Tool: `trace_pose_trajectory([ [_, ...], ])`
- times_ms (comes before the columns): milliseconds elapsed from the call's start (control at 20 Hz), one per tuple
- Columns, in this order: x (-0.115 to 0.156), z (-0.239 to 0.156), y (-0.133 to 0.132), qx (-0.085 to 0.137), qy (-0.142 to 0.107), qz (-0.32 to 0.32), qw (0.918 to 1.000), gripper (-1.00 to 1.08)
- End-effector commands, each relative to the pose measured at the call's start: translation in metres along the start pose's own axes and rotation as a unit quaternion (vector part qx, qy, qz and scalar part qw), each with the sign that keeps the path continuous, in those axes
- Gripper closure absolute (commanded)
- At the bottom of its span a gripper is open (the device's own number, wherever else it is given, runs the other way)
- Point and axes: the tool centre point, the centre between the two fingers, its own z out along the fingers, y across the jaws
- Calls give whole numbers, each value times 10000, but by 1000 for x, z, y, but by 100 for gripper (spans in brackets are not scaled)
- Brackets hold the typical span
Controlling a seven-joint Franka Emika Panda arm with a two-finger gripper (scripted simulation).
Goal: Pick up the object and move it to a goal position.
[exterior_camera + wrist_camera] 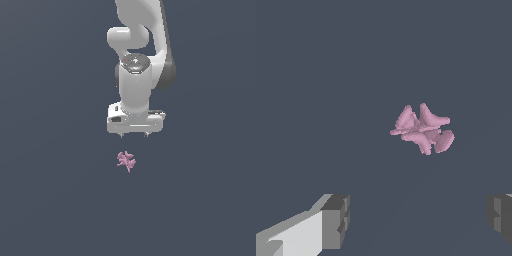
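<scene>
The pink object (126, 161) lies alone on the flat dark floor (50, 200), with free room on every side, and the wide-spread gripper (134, 135) stands apart from it.

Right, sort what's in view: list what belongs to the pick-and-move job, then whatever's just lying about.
Belongs to the job:
- pink spiky object, lying free on the surface
- gripper, open, above it

Just lying about:
- nothing else visible; only the plain dark surface

Pink spiky object (126, 161) — coral-like, branching; lying on the dark floor.
</scene>
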Motion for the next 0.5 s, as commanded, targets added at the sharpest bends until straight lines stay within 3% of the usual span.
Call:
trace_pose_trajectory([
  [0,0,0,0,0,0,0,10000,-92],
  [450,0,-1,-21,-4,50,-392,9992,-92],
])
